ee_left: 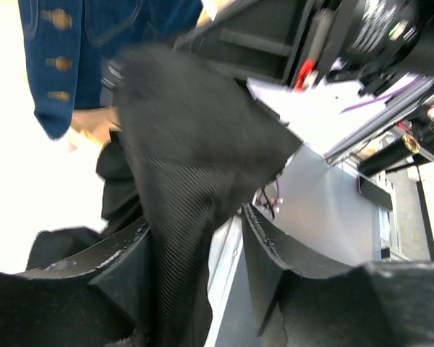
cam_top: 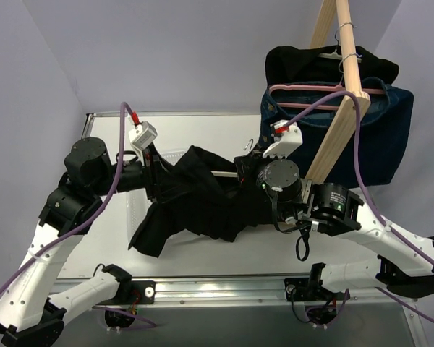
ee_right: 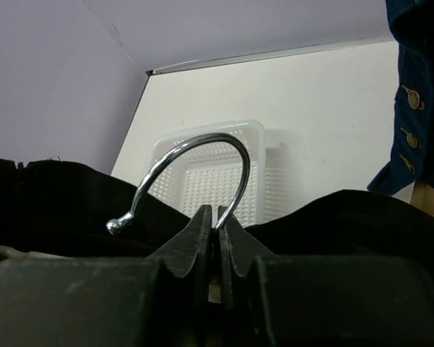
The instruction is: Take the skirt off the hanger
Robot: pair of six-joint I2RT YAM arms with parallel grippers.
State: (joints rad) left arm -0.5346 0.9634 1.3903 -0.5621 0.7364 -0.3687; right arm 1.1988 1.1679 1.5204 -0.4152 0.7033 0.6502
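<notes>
The skirt (cam_top: 195, 202) hangs bunched between the two arms, high over the table (cam_top: 202, 126). Only a pale strip of the hanger (cam_top: 223, 173) peeps out at the skirt's right edge, so we judge it is not yet off.

The right gripper (ee_right: 217, 217) is clenched on the root of the metal hook (ee_right: 205, 137), which curls up above its fingers. The left gripper (ee_left: 195, 220) has its fingers spread. A fold of skirt runs between them against one finger, with a gap to the other.

The main risk is a pull made now: with the fingers apart, the cloth would slide out and drop back onto the hanger. The hook is thin and round, so a sideways tug could twist it in the right pinch. Bunched cloth may also snag on a hanger end. The denim garment (cam_top: 387, 137) on the wooden rack (cam_top: 347, 43) is close behind the right arm, and a wide swing could catch it.
</notes>
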